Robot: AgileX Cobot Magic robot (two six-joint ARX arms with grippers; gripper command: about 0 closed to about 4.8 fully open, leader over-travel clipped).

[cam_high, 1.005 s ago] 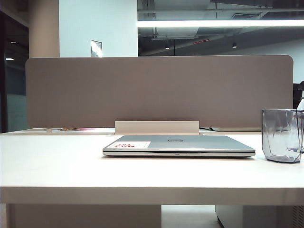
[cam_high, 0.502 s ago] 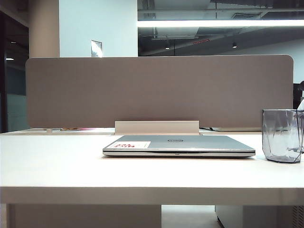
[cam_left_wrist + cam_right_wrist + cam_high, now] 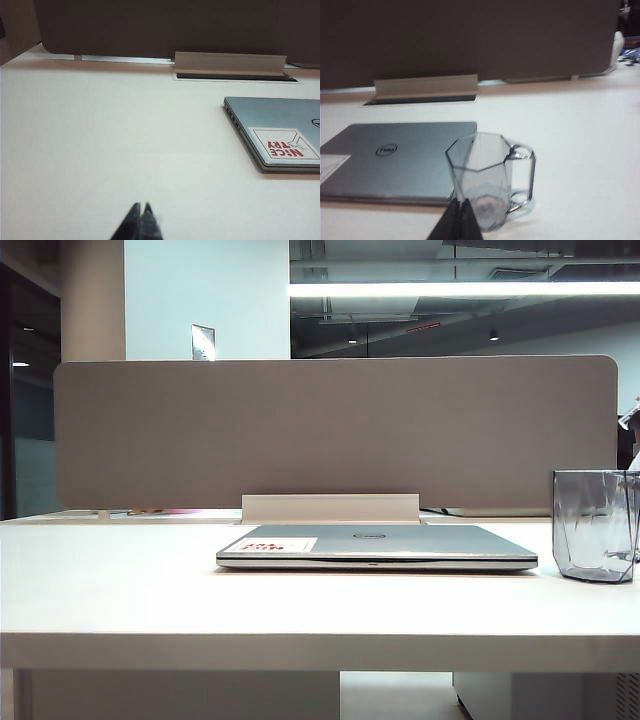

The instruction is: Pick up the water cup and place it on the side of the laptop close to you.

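Observation:
The water cup (image 3: 594, 525), a clear grey-tinted mug with faceted sides, stands upright on the table to the right of the laptop (image 3: 375, 545). The laptop lies closed, with a white and red sticker (image 3: 277, 545) on its lid. In the right wrist view, my right gripper (image 3: 461, 201) is shut and empty, just short of the cup (image 3: 482, 175), whose squared handle points away from the laptop (image 3: 405, 155). In the left wrist view, my left gripper (image 3: 141, 206) is shut over bare table, well apart from the laptop (image 3: 280, 130). Neither gripper shows in the exterior view.
A tall brown divider panel (image 3: 335, 430) walls off the back of the white table (image 3: 120, 580). A raised cable-slot flap (image 3: 330, 508) stands just behind the laptop. The cup is near the right edge of the exterior view.
A small pale shape at the right edge of the exterior view has shifted upward. The laptop and cup have not moved.

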